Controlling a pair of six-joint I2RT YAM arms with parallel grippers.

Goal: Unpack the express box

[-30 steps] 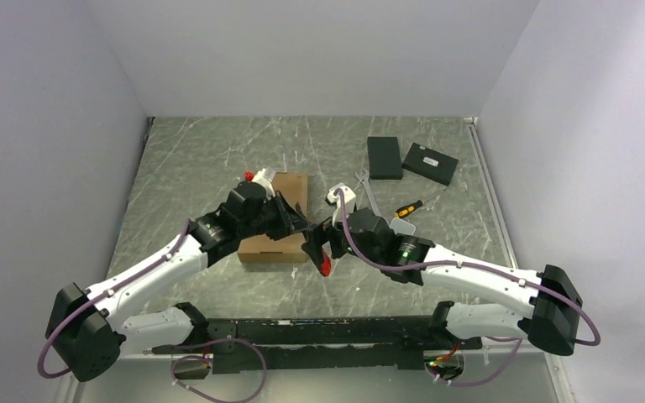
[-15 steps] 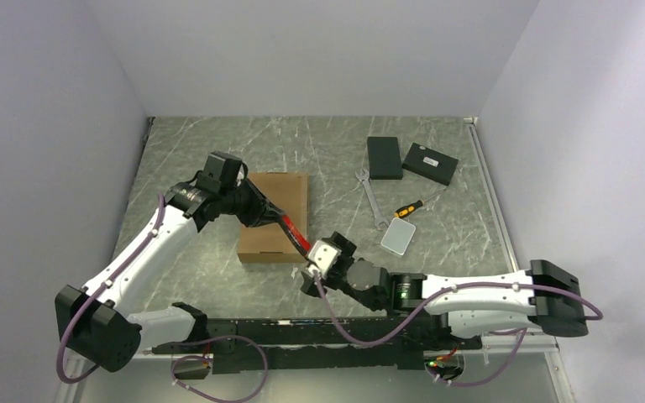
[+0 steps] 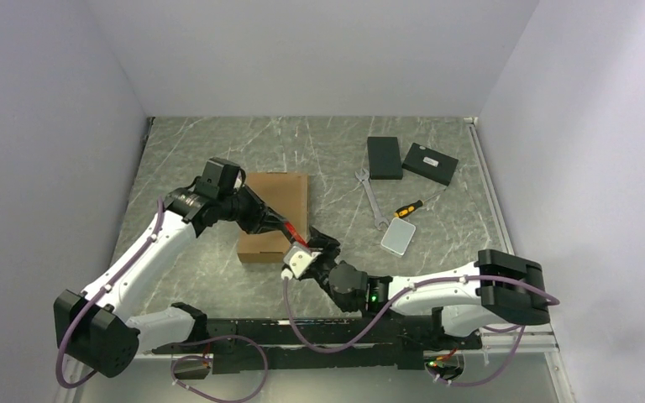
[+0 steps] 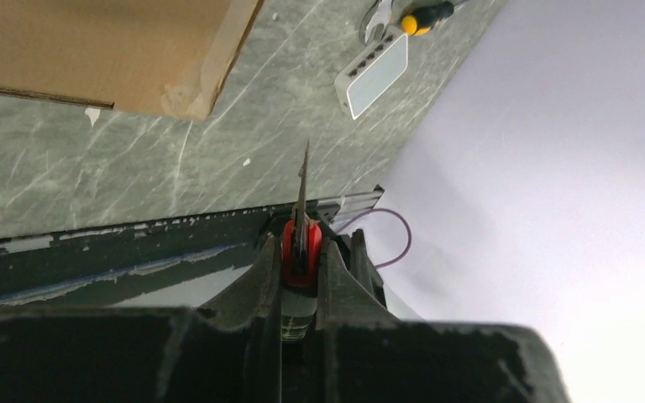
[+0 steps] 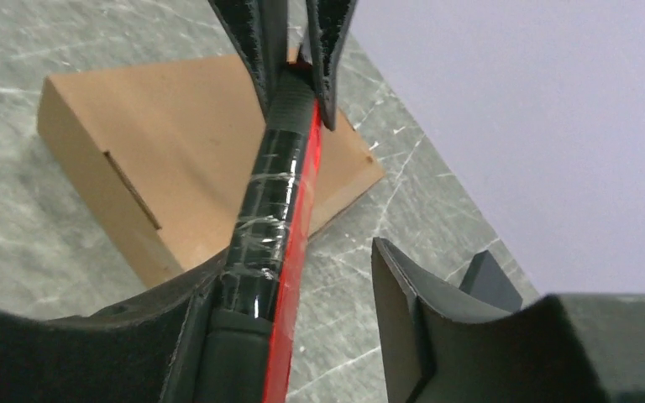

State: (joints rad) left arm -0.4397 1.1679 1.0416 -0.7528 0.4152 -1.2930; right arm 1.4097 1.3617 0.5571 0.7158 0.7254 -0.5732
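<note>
- The right gripper (image 3: 312,243) is now set further left than half a second ago, nearer the box corner; its fingers are spread wide, and the knife (image 5: 273,210) is seen between them.
- The knife is clamped in the left gripper (image 4: 300,243).
- The express box (image 3: 290,193) is laid flat on the table (image 3: 218,151) just behind, lid shut.

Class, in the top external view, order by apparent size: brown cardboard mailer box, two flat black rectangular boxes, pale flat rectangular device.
1. Brown cardboard mailer box.
2. Straight-lying black box and angled black box: too alike to rank.
3. Pale flat rectangular device.
</note>
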